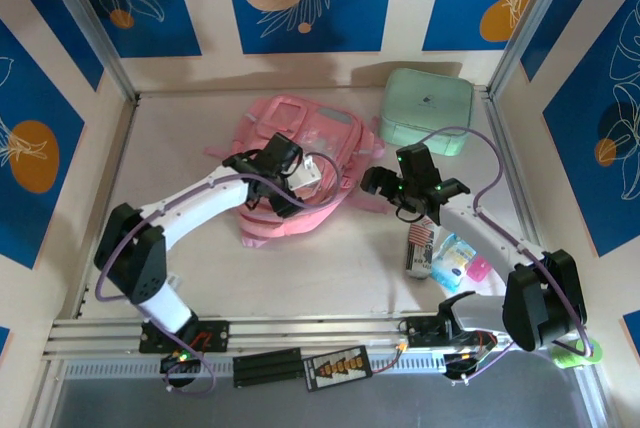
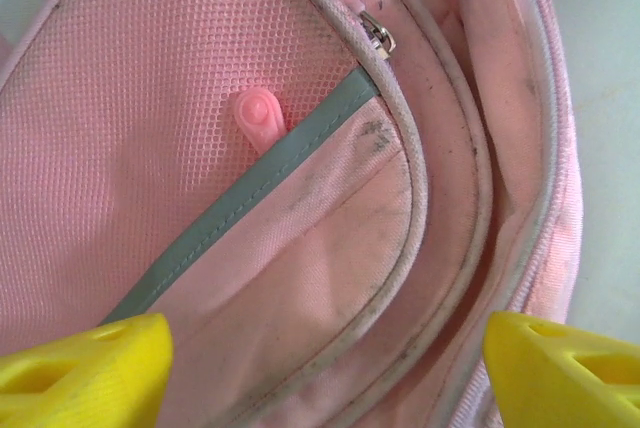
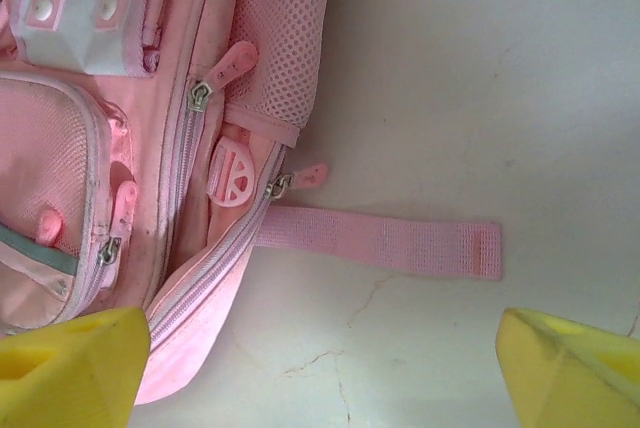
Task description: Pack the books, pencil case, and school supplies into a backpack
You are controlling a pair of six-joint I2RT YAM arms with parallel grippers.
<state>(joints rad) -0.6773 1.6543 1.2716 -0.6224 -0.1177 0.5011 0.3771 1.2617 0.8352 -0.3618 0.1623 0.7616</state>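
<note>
The light-pink backpack lies flat in the middle of the table. My left gripper hovers low over its front, open, yellow fingertips spread over a pink pocket with a grey-green trim and a zipper pull. To the right of the bag my right gripper stands open over bare table beside the side zipper and a loose pink strap; nothing lies between its fingers. The books are out of view.
A mint-green rounded box stands at the back right. A small can and pastel supplies lie near the right arm's base. Frame posts and walls close the table on three sides.
</note>
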